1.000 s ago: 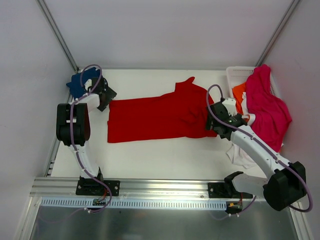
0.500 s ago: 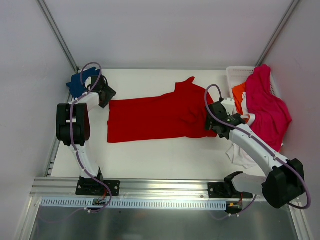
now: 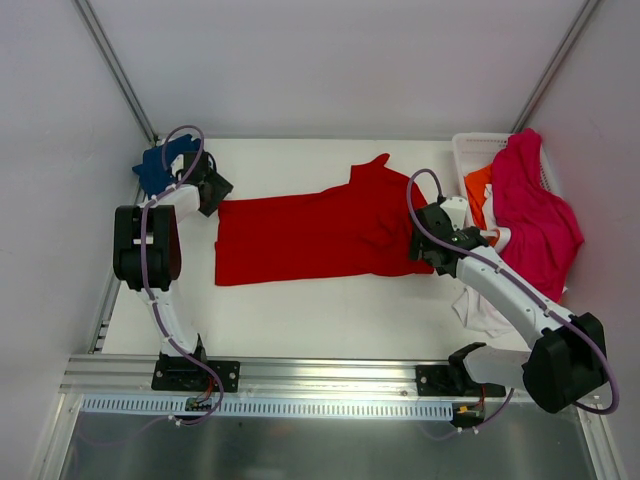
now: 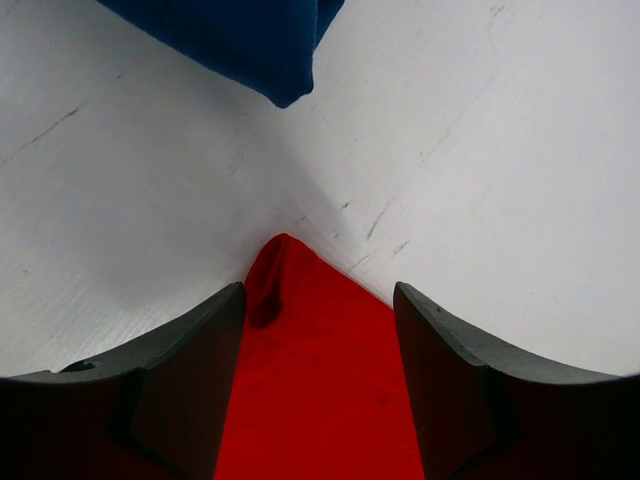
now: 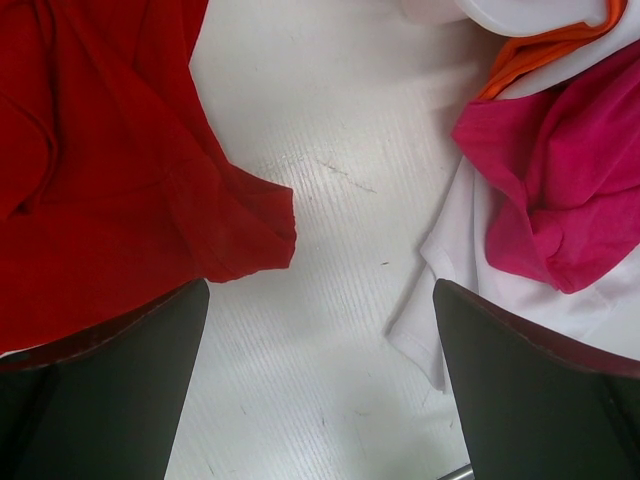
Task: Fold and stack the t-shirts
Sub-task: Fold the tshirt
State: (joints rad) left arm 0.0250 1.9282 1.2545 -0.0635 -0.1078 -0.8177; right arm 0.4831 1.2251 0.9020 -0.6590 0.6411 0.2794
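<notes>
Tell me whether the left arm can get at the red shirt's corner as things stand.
Probably yes. The left end effector is open, and a corner of the red shirt lies uncovered between its fingers on the table. The navy shirt lies apart, beyond it.

The top camera sits high above and behind the arms and looks down on the whole desk point(image 3: 330, 310). The left wrist camera is very close to the desk. It peeks between the left fingers point(image 4: 180, 390) at a corner of the red t-shirt point(image 4: 310, 390) and the navy t-shirt point(image 4: 250, 40). The right wrist camera looks down between the right fingers point(image 5: 100, 400) at the red t-shirt's edge and the pink t-shirt point(image 5: 560, 190). All three views share the red t-shirt.
</notes>
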